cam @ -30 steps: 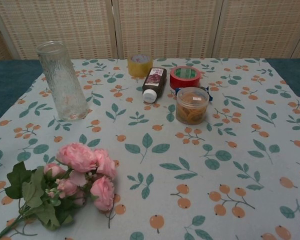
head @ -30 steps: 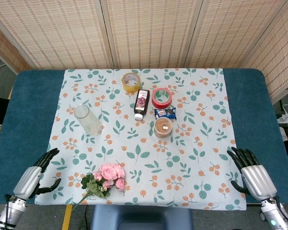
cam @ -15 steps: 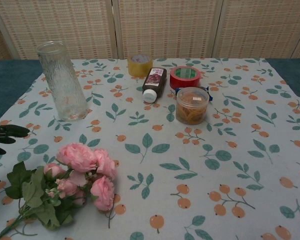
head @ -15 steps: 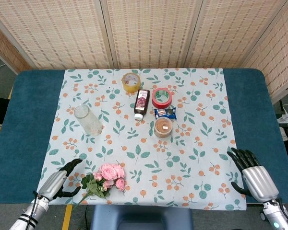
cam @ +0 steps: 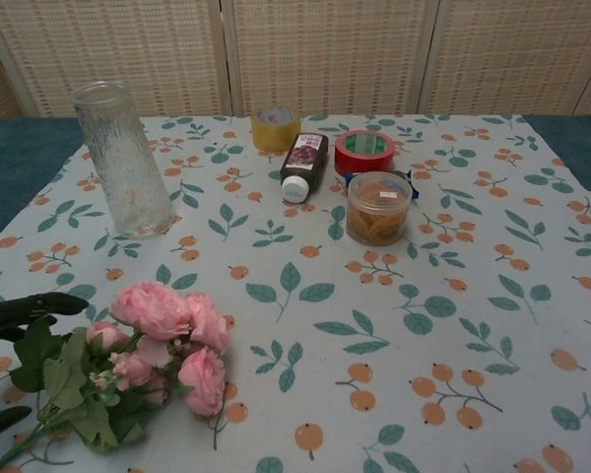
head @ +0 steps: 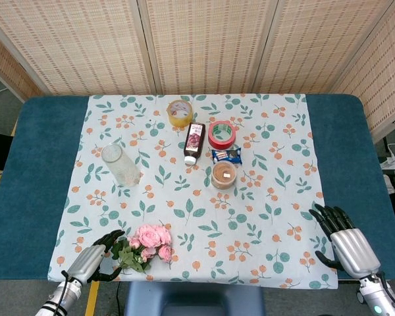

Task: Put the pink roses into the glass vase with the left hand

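Observation:
The pink roses (head: 152, 241) (cam: 167, 340) lie at the near edge of the flowered cloth, blooms to the right, green leaves (cam: 64, 379) and stem to the left. My left hand (head: 92, 261) sits just left of the leaves with its fingers (cam: 34, 306) spread on either side of the stem end; it holds nothing. The glass vase (head: 121, 164) (cam: 124, 159) stands upright and empty at the left of the cloth, well beyond the roses. My right hand (head: 345, 244) rests open at the table's near right corner, far from everything.
At the back middle stand a yellow tape roll (head: 180, 112), a dark bottle lying down (head: 194, 142), a red tape roll (head: 221, 134), a small blue packet (head: 226, 155) and a lidded plastic jar (head: 224, 175). The cloth's edge (head: 72, 197) meets blue table.
My left hand has moved right along the near edge, from the cloth's left border up to the roses' leaves. The right hand has barely shifted. Roses and vase are unmoved.

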You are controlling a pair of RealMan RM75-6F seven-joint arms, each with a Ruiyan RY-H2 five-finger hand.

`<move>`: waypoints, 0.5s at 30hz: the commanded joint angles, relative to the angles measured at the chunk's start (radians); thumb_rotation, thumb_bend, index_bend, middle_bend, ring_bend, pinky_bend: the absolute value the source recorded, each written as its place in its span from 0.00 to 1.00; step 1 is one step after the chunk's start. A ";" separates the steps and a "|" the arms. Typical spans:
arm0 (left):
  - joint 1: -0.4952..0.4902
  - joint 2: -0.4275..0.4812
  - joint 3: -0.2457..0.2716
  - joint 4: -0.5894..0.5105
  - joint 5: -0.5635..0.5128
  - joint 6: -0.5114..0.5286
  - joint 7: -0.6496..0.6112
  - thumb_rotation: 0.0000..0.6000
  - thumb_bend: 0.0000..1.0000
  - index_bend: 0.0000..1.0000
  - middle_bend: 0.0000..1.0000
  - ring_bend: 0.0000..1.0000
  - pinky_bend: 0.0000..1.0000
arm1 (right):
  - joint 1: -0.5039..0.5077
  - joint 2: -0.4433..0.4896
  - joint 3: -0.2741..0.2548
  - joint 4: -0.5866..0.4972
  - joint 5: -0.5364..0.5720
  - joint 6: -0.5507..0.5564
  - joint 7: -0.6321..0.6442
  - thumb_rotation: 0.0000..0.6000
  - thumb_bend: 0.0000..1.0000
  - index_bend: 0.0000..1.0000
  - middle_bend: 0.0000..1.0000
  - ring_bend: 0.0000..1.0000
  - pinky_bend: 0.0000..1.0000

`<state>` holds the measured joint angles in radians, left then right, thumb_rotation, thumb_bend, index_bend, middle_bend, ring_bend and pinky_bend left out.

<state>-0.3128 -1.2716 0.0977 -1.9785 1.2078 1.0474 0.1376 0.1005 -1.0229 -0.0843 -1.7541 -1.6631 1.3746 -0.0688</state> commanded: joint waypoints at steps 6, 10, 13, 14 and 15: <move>-0.025 -0.100 -0.013 0.031 -0.117 0.002 0.155 1.00 0.36 0.00 0.00 0.00 0.10 | 0.000 0.002 0.000 0.004 -0.003 0.002 0.006 1.00 0.18 0.00 0.00 0.00 0.00; -0.029 -0.111 -0.020 0.036 -0.127 0.005 0.165 1.00 0.36 0.00 0.00 0.00 0.10 | 0.000 0.002 0.000 0.004 -0.002 0.001 0.007 1.00 0.18 0.00 0.00 0.00 0.00; -0.035 -0.131 -0.029 0.050 -0.136 0.009 0.178 1.00 0.36 0.00 0.00 0.00 0.10 | 0.000 0.002 0.001 0.004 -0.001 0.001 0.007 1.00 0.18 0.00 0.00 0.00 0.00; -0.042 -0.147 -0.038 0.070 -0.148 0.009 0.190 1.00 0.36 0.00 0.00 0.00 0.10 | 0.001 0.001 0.001 0.005 0.001 -0.002 0.006 1.00 0.18 0.00 0.00 0.00 0.00; -0.046 -0.158 -0.046 0.081 -0.161 0.006 0.192 1.00 0.36 0.00 0.00 0.00 0.10 | 0.001 0.001 0.001 0.005 0.003 -0.003 0.005 1.00 0.18 0.00 0.00 0.00 0.00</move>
<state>-0.3490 -1.4053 0.0669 -1.9222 1.0682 1.0541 0.3162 0.1012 -1.0217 -0.0832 -1.7496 -1.6610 1.3719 -0.0635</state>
